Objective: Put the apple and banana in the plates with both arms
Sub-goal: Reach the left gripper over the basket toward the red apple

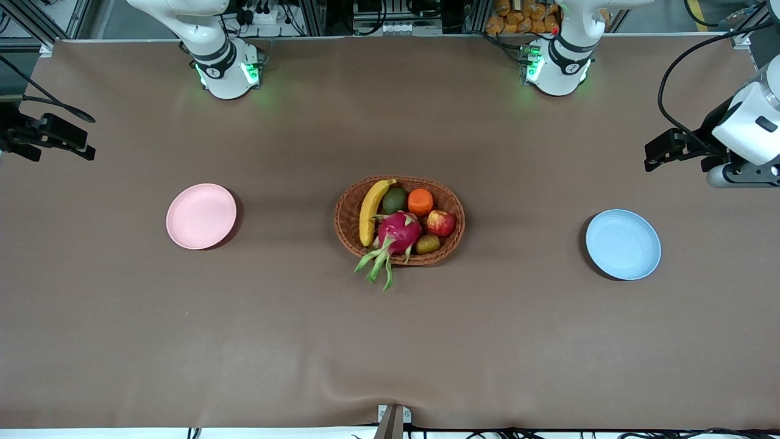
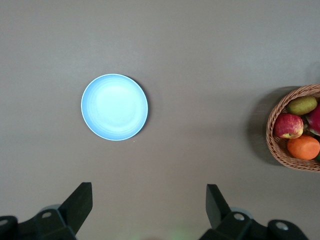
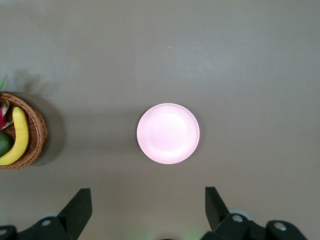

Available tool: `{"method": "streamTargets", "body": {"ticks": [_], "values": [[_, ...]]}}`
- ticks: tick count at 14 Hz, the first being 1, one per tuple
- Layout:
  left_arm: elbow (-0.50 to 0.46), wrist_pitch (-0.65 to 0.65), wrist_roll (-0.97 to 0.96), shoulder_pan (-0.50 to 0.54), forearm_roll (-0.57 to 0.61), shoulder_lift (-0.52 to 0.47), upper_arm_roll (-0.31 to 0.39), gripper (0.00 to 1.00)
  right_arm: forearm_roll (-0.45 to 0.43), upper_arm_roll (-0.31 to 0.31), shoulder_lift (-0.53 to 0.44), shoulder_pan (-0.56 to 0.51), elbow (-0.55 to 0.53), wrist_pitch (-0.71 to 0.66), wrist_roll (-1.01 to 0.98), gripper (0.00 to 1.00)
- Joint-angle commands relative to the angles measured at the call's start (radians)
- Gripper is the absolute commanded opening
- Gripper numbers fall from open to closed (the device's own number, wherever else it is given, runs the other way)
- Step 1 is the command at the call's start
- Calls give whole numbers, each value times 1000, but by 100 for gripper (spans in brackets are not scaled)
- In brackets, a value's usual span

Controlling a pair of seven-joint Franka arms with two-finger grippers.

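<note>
Apple (image 1: 440,223) and banana (image 1: 372,210) both in the woven basket (image 1: 451,247) at mid-table, packed among a dragon fruit (image 1: 399,233), an orange fruit (image 1: 420,202), an avocado (image 1: 395,200) and a small green-brown fruit (image 1: 428,244); pink plate (image 1: 201,216) bare toward the right arm's end, blue plate (image 1: 623,244) bare toward the left arm's end. Likely trouble: crowding, with the dragon fruit touching the apple and pressing on the banana, so a descending finger may nudge a neighbour, tip the light basket, or close on the orange fruit instead. Left gripper (image 2: 147,210) high over bare table near the blue plate, fingers spread wide, holding nothing; right gripper (image 3: 147,212) likewise near the pink plate, wide open and empty. Full basket contents only in the front view; each wrist view shows just its own plate and one basket edge.
</note>
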Motion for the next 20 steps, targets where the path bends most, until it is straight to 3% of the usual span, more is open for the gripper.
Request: {"method": "streamTargets", "body": {"ticks": [1,8,15,20], "values": [[24,-5,2,-8,20,11,0,100,10,18,-4,-26,-8,9,-16,100],[24,-5,1,-14,3,64,-5,100,16,18,-4,-27,-6,9,-16,100],[19,100,-221,-227,-80,236,-25,100,16,18,-4,-27,-6,9,-16,100],[-1,254,-316,-326,-141,366,-26,100,18,18,-2,-30,-6,9,-16,100]]}}
